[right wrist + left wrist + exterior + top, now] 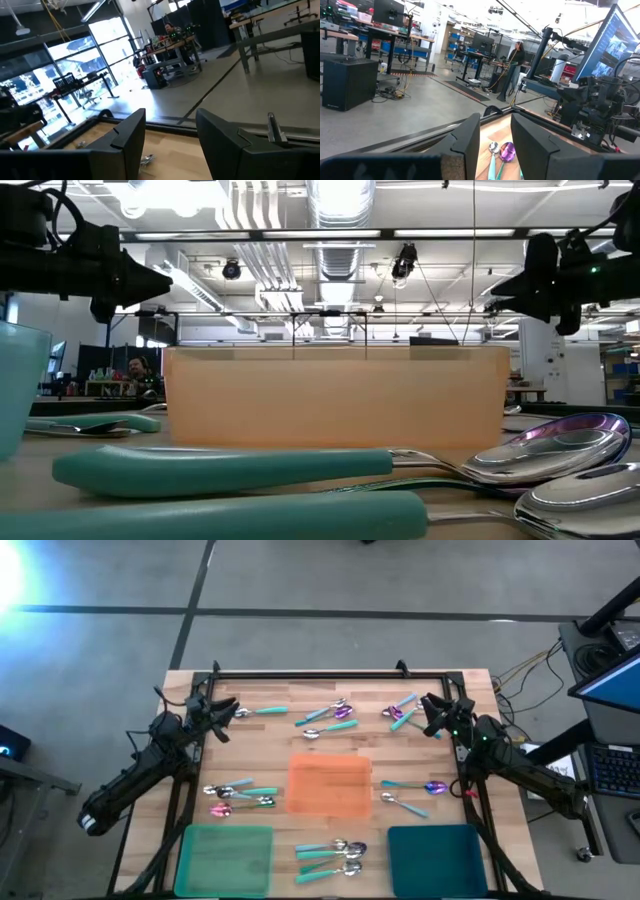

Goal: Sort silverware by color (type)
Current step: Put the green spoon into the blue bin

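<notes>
Small spoons with teal or light-blue handles lie in loose groups on the wooden table: by the far edge (330, 717), at the far right (400, 712), on the left (240, 795), on the right (415, 790) and near the front (332, 857). One spoon (262, 712) lies alone at the far left. My left gripper (232, 707) hovers open above the far-left part, and two spoon bowls (501, 151) show between its fingers. My right gripper (425, 703) hovers open beside the far-right group. Both sit well above the table in the low view.
An orange tray (328, 802) stands at the table's middle, a green tray (225, 875) at the near left and a teal tray (437, 875) at the near right. A dark frame (320, 672) runs along the far edge. Bare wood lies between the spoon groups.
</notes>
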Robot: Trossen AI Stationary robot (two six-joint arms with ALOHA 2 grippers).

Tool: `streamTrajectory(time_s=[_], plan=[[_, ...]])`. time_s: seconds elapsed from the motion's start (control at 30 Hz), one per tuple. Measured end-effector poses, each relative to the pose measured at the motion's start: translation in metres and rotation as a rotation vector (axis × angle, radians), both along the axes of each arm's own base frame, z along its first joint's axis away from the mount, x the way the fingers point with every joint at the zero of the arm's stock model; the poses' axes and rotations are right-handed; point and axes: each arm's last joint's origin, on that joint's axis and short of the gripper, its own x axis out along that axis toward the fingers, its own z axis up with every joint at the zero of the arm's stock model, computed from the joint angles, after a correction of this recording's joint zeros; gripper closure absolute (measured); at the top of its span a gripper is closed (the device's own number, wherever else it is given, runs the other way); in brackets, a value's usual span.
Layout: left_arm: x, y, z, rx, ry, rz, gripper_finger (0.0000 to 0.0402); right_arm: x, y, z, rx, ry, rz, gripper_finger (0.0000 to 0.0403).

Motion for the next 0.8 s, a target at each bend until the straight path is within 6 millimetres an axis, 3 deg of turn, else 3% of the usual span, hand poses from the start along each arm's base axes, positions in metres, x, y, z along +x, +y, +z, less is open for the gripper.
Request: streamTrajectory(time_s=[0.6, 0.8], plan=[[0.0, 0.0, 0.0, 0.0, 0.0, 0.0, 0.0306, 0.003, 0.002, -0.002, 0.136, -0.074, 0.116, 0.0239], [0.0, 0.0, 0.0, 0.0, 0.0, 0.0, 0.0306, 0.006, 0.0, 0.02, 0.12, -0.056, 0.112, 0.0239]])
